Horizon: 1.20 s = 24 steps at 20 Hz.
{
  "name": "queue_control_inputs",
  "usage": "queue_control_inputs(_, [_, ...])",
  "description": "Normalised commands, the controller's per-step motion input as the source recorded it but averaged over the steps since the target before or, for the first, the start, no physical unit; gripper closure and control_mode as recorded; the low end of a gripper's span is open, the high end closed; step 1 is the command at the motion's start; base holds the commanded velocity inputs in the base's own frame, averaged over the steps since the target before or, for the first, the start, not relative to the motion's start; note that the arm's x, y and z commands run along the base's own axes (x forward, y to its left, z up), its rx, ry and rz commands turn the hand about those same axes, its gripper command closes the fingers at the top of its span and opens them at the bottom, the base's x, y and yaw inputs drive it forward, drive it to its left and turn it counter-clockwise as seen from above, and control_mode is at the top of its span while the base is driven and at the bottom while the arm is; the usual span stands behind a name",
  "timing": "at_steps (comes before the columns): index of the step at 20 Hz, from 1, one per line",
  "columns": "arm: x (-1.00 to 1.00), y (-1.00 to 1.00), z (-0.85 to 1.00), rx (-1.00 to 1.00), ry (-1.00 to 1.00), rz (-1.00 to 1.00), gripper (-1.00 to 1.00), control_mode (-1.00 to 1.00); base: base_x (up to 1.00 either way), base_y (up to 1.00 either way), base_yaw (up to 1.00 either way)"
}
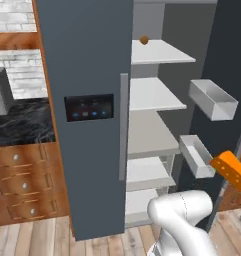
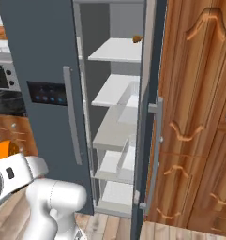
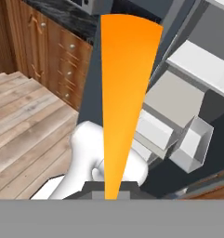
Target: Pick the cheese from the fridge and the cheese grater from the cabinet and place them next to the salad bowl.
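Hand view is showing the cheese point(image 3: 125, 97) rising from between the fingers, which are clamping its narrow end so it travels securely. It is hanging outside the open fridge point(image 1: 87, 115), clear of the door bins point(image 1: 212, 100).

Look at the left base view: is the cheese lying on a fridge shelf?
No: the cheese hangs in the air outside the fridge, right of its door bins.
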Motion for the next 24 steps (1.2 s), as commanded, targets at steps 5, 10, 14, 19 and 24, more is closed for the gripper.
queue_control_inputs(5, [0.0,0.0,0.0,0.0,0.0,0.0,1.0,1.0,0.0,0.78,0.15])
queue_control_inputs(10, [0.0,0.0,0.0,0.0,0.0,0.0,1.0,1.0,0.0,0.91,0.13])
queue_control_inputs(14, [0.0,0.0,0.0,0.0,0.0,0.0,1.0,1.0,0.0,0.87,0.12])
queue_control_inputs(19, [0.0,0.0,0.0,0.0,0.0,0.0,1.0,1.0,0.0,0.81,0.12])
queue_control_inputs(24, [0.0,0.0,0.0,0.0,0.0,0.0,1.0,1.0,0.0,0.39,0.22])
